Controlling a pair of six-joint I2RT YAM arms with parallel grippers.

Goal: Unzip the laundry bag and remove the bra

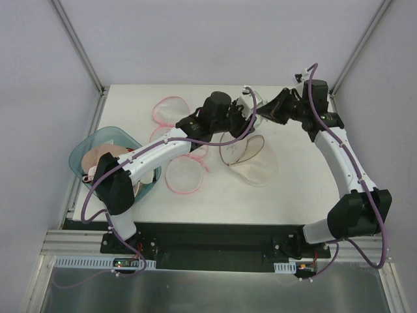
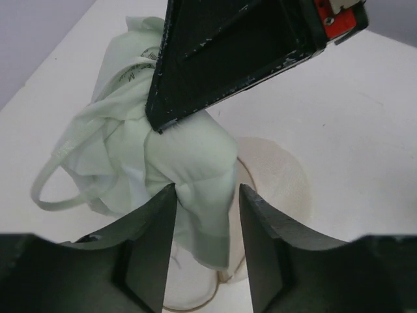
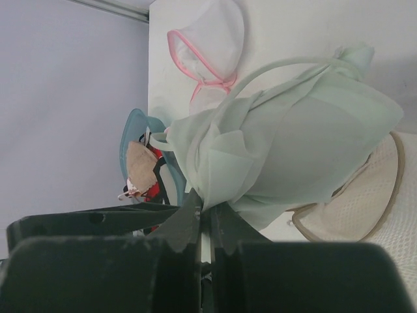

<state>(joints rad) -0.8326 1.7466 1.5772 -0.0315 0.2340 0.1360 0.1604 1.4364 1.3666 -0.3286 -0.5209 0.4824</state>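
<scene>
The bra (image 3: 293,143), pale greenish-white with a thin looped strap, hangs in the air from my right gripper (image 3: 207,212), which is shut on a bunched edge of it. In the left wrist view the bra (image 2: 189,163) hangs below the right gripper's black fingers (image 2: 228,52). My left gripper (image 2: 207,199) is open, with its jaws on either side of the bra's lower fold. The laundry bag (image 1: 251,160), cream mesh with tan trim, lies open on the table under the bra. It also shows in the left wrist view (image 2: 280,176) and the right wrist view (image 3: 365,202).
Pink-rimmed mesh pouches lie at the back left (image 1: 171,109) and front middle (image 1: 186,175) of the table. A blue basket (image 1: 114,132) at the left edge holds a peach-beige cloth (image 3: 138,168) and a red item (image 3: 153,189). Grey walls enclose the table.
</scene>
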